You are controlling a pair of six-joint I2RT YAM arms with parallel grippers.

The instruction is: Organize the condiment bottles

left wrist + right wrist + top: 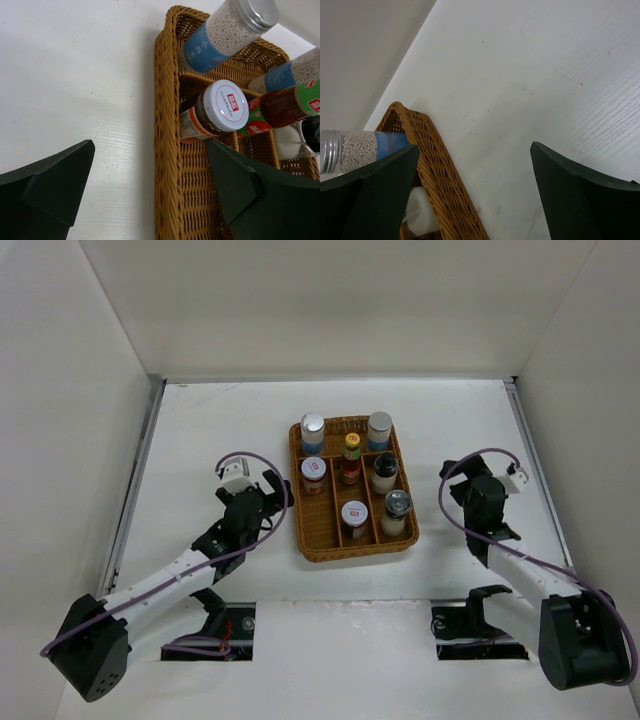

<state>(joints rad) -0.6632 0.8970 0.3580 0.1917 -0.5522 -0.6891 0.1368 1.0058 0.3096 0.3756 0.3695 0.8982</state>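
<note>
Several condiment bottles stand upright in a brown wicker tray [357,551]. At the back are two pale ones with blue bands [313,430] [379,428]. A yellow-capped dark sauce bottle [351,458] stands between them. In front are two jars with white red-marked lids [313,472] [354,517], a black-capped bottle [384,472] and a grey-capped one [397,510]. My left gripper [272,492] [150,144] is open, its jaws left of the tray's left rim [167,150], just short of a white-lidded jar [220,107]. My right gripper [468,488] [474,146] is open and empty over bare table, right of the tray.
White walls close in the table on the left, back and right. In the right wrist view the tray's wicker rim [435,155] runs past the left finger, with a blue-banded bottle [365,147] behind it. Both arm bases sit at the near edge.
</note>
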